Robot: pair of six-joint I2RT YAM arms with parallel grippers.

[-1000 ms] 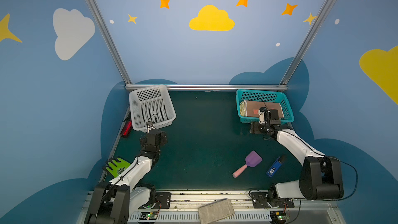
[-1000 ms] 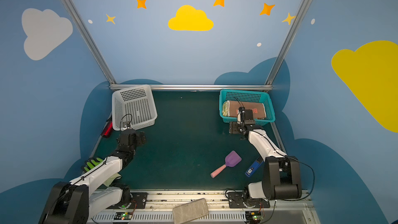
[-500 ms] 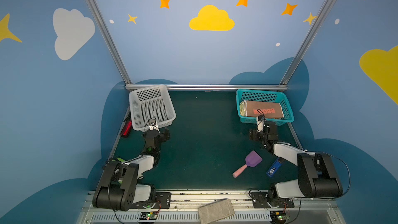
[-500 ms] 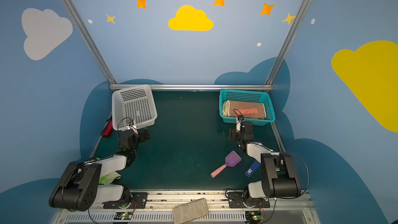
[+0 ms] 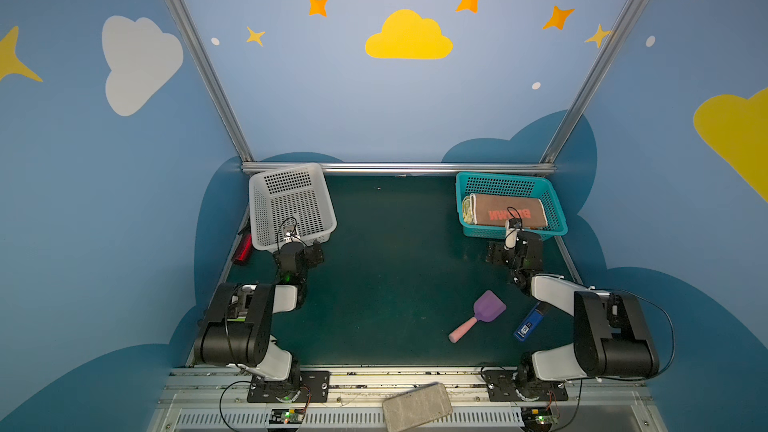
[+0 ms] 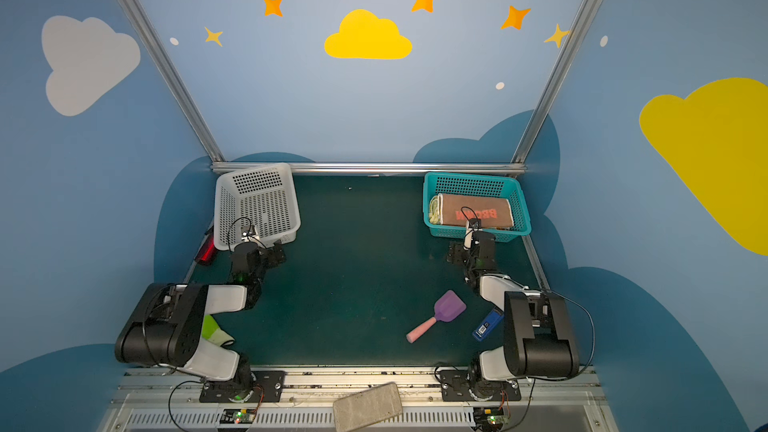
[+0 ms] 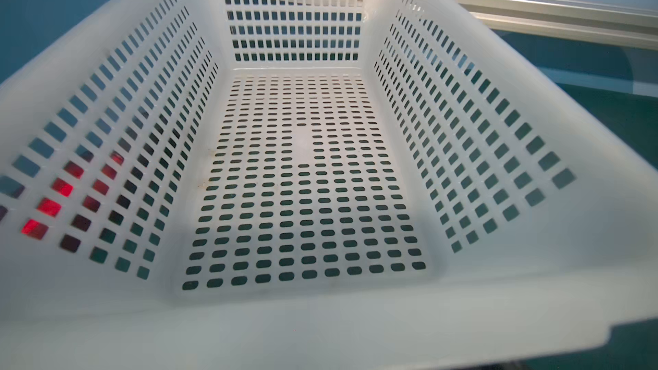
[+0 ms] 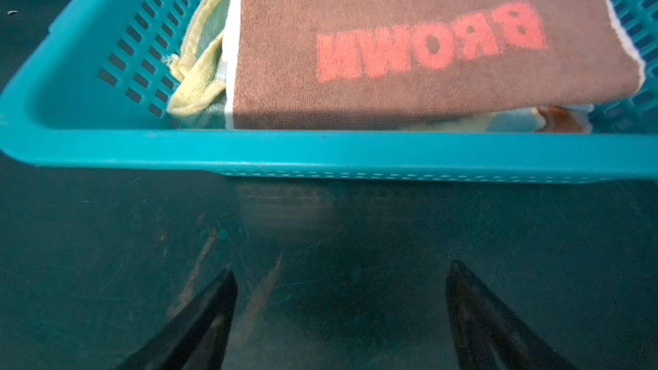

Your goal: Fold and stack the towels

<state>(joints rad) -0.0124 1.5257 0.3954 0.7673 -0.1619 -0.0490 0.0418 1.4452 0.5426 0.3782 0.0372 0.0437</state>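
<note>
The towels lie stacked in the teal basket [image 5: 557, 218] at the back right. A brown towel [image 8: 409, 40] with red lettering is on top [image 5: 509, 211]. A pale yellow towel [image 8: 199, 76] sticks out under its edge, and a bit of blue and orange cloth [image 8: 534, 119] shows under it. My right gripper [image 8: 341, 268] is open over the bare mat just in front of that basket [image 5: 513, 253], holding nothing. My left gripper [image 5: 299, 255] sits at the near rim of the empty white basket [image 7: 320, 315]; its fingers are out of the left wrist view.
A purple scoop with a pink handle [image 5: 478, 315] and a small blue object [image 5: 528, 322] lie on the mat at the front right. A red object [image 5: 243, 249] lies left of the white basket [image 5: 257, 209]. A lime-green glove [image 6: 214, 330] shows under the left arm. A grey pad [image 5: 417, 407] rests on the front rail.
Both arms still reach toward the baskets. The right gripper has drawn back from over the teal basket's near rim to the mat in front. Both grippers stayed open.
</note>
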